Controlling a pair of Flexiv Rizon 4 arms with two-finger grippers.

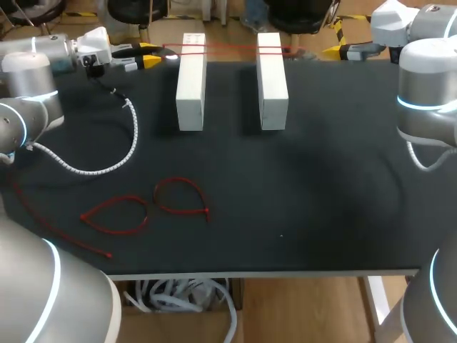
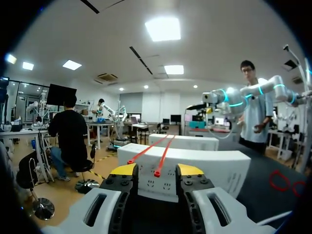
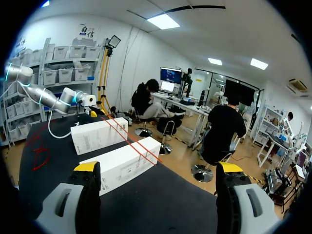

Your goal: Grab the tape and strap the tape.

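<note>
Two white boxes, the left one [image 1: 191, 82] and the right one [image 1: 272, 80], lie side by side on the black table [image 1: 321, 186]. Two strands of red tape [image 1: 232, 49] run across their far ends. My left gripper [image 1: 151, 57] is at the far left, just beyond the left box. In the left wrist view the gripper [image 2: 157, 169] is open. The two tape ends [image 2: 157, 172] lie just ahead of its yellow tips without being pinched. My right gripper [image 1: 334, 51] is at the far right, past the right box. It [image 3: 158, 168] stands wide open and holds nothing.
Two closed red tape loops [image 1: 118, 213] [image 1: 182, 196] lie front left, with a long loose red strap [image 1: 57, 230] beside them. The left arm's white coiled cable [image 1: 107, 163] droops onto the table.
</note>
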